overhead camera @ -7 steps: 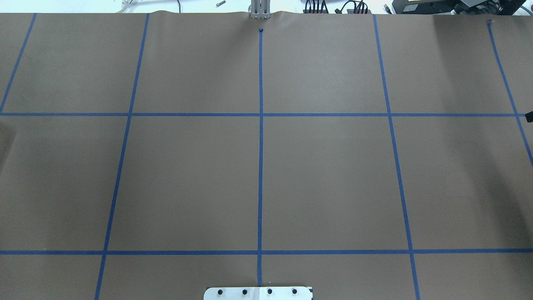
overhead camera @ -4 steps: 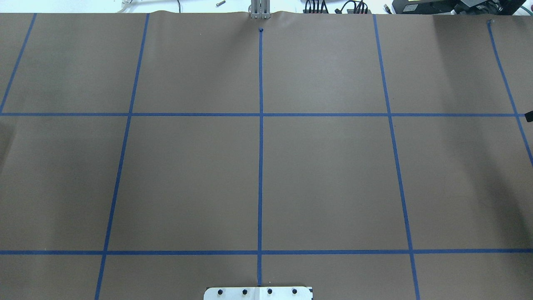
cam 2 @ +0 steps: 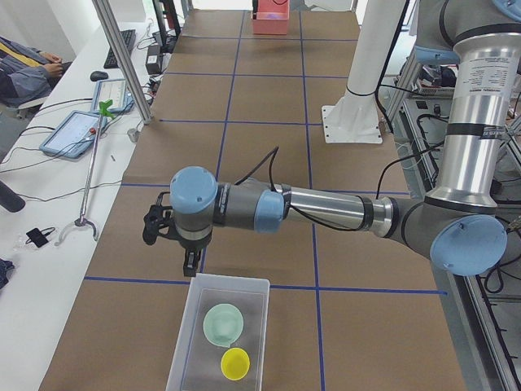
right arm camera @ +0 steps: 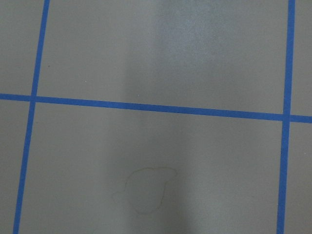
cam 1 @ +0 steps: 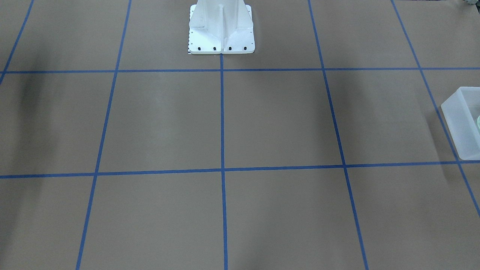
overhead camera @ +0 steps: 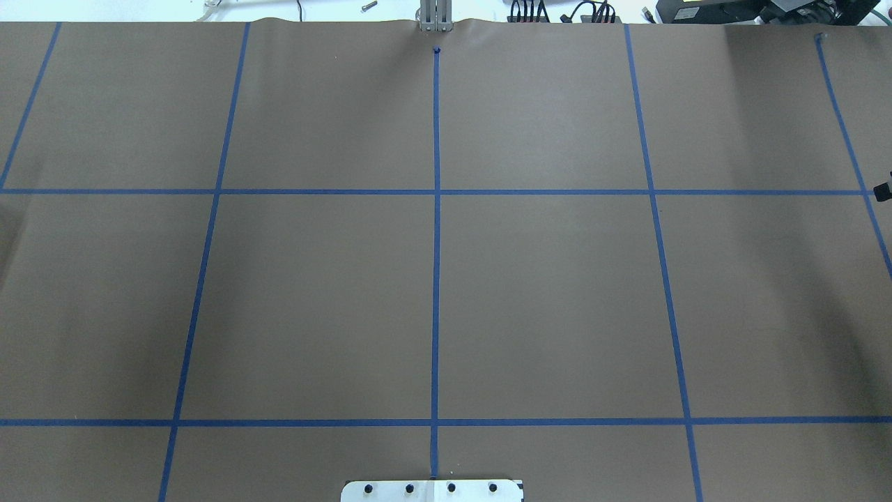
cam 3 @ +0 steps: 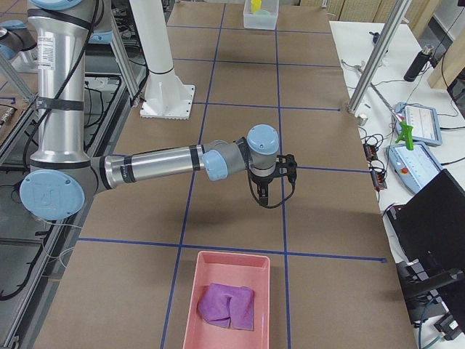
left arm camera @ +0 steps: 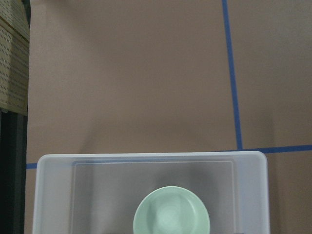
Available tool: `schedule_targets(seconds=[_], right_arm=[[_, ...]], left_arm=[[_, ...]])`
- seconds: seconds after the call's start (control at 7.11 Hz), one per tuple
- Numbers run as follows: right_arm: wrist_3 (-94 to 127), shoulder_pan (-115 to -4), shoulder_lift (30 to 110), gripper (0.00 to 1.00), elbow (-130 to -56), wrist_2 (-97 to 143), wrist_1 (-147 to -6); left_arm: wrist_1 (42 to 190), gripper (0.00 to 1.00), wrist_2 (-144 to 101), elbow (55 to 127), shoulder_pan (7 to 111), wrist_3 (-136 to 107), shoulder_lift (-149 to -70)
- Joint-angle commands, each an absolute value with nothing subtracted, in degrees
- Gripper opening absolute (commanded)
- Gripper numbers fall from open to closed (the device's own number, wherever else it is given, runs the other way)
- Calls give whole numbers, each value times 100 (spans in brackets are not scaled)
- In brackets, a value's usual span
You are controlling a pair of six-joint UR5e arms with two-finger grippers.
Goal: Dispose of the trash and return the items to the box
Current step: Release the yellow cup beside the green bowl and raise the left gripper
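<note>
The frosted-white box [cam 2: 232,280] stands on the brown table at the robot's left end. The mint-green bowl [cam 2: 222,322] and a yellow cup [cam 2: 235,363] lie inside it. The left wrist view looks straight down on the box's wall [left arm camera: 146,157] and the bowl [left arm camera: 171,211]. My left gripper [cam 2: 190,273] points down, empty, just above the box's far wall; it is open. My right gripper [cam 3: 263,200] hangs over bare table near the pink tray [cam 3: 190,305]; I cannot tell its state. A corner of the box [cam 1: 459,120] shows in the front view.
The pink tray holds a crumpled purple cloth [cam 3: 227,305]. The white robot base [cam 1: 221,30] stands at the table's robot-side edge. An aluminium post [cam 2: 122,61] and tablets [cam 2: 77,130] stand along the operators' side. Blue tape lines grid the brown paper.
In the overhead view the dark tip at the right edge has shifted slightly up, and the shadow at the left edge has faded. My left gripper has risen, moved across and opened wider.
</note>
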State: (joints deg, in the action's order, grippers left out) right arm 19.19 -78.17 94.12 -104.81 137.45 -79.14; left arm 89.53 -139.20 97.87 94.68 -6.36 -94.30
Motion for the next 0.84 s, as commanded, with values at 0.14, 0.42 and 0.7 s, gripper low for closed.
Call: schedule_targets(seconds=[0.14, 0.42, 0.7], right_arm=[[1916, -7813, 9413, 100, -10547, 13527, -7919], [1916, -7813, 9413, 100, -10547, 13483, -7919], [1916, -7813, 9465, 100, -10626, 13465, -7919]], left_arm=[[8946, 95, -13975, 10678, 8433, -2175, -9263], [9167, 97, -13922, 10775, 8235, -2496, -9150], [9281, 97, -13904, 10714, 8244, -1974, -8958]])
